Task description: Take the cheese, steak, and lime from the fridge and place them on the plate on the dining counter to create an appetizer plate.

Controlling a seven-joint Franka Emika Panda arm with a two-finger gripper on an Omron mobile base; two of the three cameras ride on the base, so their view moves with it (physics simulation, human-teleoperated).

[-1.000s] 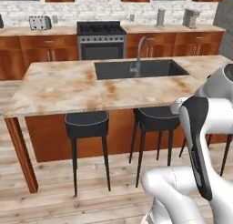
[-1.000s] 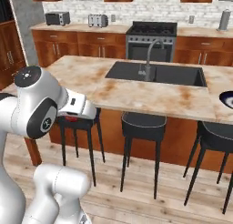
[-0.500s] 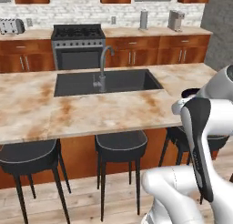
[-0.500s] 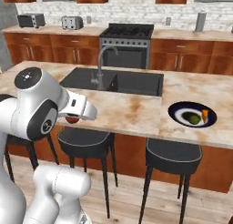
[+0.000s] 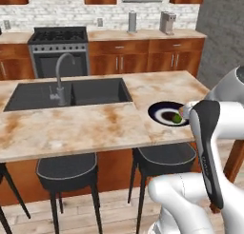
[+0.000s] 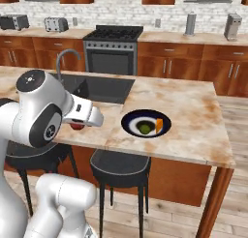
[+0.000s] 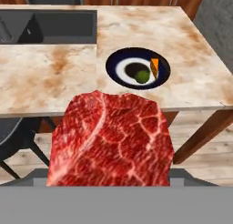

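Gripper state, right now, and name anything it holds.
Gripper: closed on the steak, carried short of the dining counter. The plate already holds the lime and the cheese.

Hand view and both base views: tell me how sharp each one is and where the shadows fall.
Hand view: the steak looms large and crisp, its marbling clear, held in the gripper; the plate beyond is sharp too. Right base view: flat even light, no glare, a faint shadow under the dining counter. Left base view: slightly soft, the lime only a small green blob.
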